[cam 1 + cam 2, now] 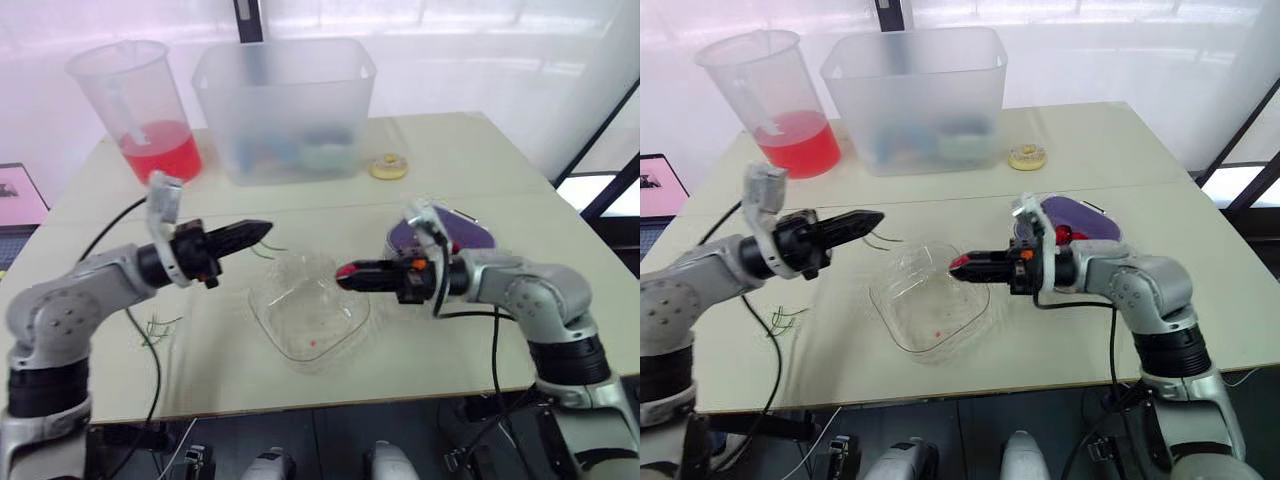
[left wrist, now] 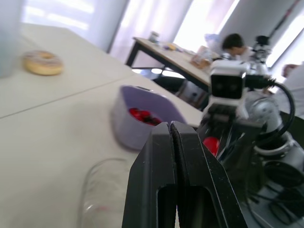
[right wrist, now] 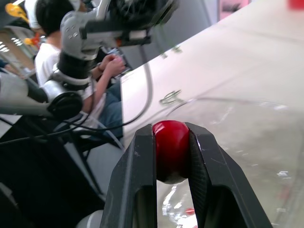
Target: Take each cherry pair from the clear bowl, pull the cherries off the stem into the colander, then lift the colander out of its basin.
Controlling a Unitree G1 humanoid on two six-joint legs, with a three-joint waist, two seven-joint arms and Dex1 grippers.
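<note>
While pinching a cherry (image 3: pixel 170 152), right claw (image 1: pixel 958 264) overhangs bowl's (image 1: pixel 876 300) rim.

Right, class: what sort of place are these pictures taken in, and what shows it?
Probably a robotics lab or shared workroom, not a kitchen: a plain work table with a laptop beside it, another table behind with a person by it, and the robot's right hand pinching a cherry.

the cherry (image 3: pixel 171 149) is glossy and smooth, the bowl (image 1: pixel 290 340) clear shiny plastic, the colander (image 2: pixel 159 101) matt plastic.
</note>
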